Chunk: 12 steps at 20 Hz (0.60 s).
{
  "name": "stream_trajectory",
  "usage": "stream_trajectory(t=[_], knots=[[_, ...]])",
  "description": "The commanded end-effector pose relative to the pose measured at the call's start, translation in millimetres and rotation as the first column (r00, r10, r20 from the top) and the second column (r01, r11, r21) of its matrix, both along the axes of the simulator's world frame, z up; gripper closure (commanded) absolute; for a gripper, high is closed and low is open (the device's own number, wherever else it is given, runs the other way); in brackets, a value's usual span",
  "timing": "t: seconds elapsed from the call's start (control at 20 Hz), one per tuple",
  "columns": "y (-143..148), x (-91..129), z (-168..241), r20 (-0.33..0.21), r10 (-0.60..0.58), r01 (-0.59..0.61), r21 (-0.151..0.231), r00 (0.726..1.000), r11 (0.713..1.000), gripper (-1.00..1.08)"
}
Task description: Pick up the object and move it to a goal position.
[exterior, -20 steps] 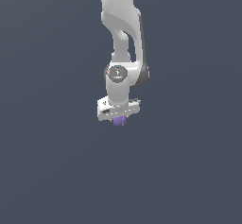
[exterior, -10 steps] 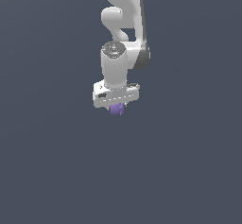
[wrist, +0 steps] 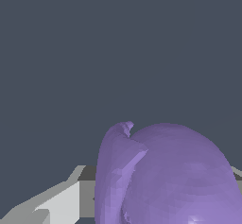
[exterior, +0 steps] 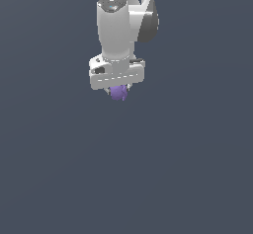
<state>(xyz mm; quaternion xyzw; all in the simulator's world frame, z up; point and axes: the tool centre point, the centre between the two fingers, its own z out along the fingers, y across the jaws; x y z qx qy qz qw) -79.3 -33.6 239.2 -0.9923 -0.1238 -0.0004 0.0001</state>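
In the exterior view, the small purple lumpy object (exterior: 118, 93) is seen clamped under the white two-finger gripper (exterior: 118, 91), held in the air, with only plain grey background around it. In the wrist view, the object (wrist: 170, 176) fills the lower part, a grey finger (wrist: 61, 204) just beside it. No goal marker is shown. A slip could be caused by the round surface if the arm is moved quickly.
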Motion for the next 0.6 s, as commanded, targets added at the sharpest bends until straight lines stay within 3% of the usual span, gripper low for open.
stream_trajectory(t=[0.0, 0.55], knots=[[-3, -9, 28, 0.0, 0.0, 0.0, 0.0, 1.0, 1.0, 1.08], [-18, -41, 145, 0.0, 0.0, 0.0, 0.001, 1.0, 1.0, 1.08]])
